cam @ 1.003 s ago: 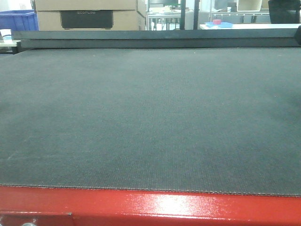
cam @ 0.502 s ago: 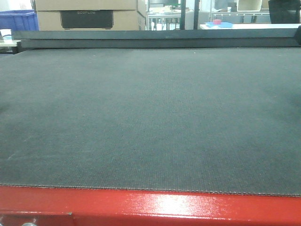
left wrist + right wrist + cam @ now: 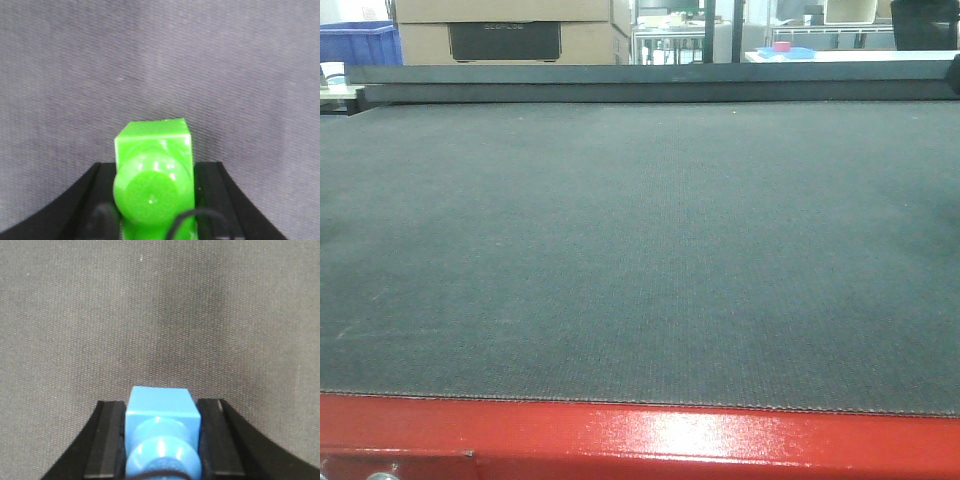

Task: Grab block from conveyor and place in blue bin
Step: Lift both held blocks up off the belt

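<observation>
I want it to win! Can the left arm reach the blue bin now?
Probably not. The blue bin sits past the conveyor's far edge, and the left wrist camera sees only belt ahead.

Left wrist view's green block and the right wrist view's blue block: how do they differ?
The green block sits between the left fingers, the blue block between the right fingers. The green block's top looks slightly skewed; the blue block's sits square. Both carry a round knob, above the conveyor belt.
</observation>
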You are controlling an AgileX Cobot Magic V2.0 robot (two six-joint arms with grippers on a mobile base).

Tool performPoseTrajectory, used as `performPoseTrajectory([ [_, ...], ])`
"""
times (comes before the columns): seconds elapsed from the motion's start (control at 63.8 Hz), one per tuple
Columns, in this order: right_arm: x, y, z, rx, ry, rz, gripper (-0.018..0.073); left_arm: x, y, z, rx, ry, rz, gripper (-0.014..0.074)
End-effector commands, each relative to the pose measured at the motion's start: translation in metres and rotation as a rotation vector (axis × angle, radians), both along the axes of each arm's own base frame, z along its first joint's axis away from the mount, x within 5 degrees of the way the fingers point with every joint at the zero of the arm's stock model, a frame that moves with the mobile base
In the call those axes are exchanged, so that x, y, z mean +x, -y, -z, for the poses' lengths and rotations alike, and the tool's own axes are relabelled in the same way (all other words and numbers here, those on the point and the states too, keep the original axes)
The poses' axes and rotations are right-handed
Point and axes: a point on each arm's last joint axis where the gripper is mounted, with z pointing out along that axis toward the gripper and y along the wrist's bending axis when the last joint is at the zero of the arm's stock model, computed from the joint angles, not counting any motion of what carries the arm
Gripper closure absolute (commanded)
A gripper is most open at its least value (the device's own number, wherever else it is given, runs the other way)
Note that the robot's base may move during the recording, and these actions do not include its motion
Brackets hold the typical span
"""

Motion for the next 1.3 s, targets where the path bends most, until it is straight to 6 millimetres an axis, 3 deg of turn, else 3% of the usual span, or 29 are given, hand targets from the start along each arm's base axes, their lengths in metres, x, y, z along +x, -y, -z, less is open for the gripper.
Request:
performPoseTrajectory([
  [0.0,-0.002,0.0,-0.006,0.001,0.034,0.002,0.0711,-0.002,0.004,-0.007,-0.054,-0.003,-0.028,0.0707],
  [0.094,-0.004,0.0,-0.012,0.002,0.056,0.003,0.0711,-0.004,0.018,-0.017,-0.096,0.022,-0.018,0.0707],
  [0.392,-0.031,-0.012,-0.016,0.004,0.173,-0.034,0.0711,-0.018,0.1,-0.064,-0.141,0.158,0.139,0.0707],
  [0.549,-0.051,-0.025,-0.011,0.009,0.198,-0.085,0.0711,-0.035,0.137,-0.086,-0.159,0.207,0.248,0.0707],
  [0.658,-0.063,-0.032,-0.018,0.013,0.226,-0.127,0.0711,-0.05,0.155,-0.101,-0.178,0.234,0.29,0.0707],
  [0.909,-0.096,-0.033,-0.06,0.029,0.348,-0.159,0.0711,-0.098,0.163,-0.151,-0.22,0.376,0.348,0.0707],
  [1.286,-0.148,-0.024,-0.139,0.054,0.56,-0.17,0.0711,-0.173,0.134,-0.219,-0.198,0.626,0.369,0.0707],
])
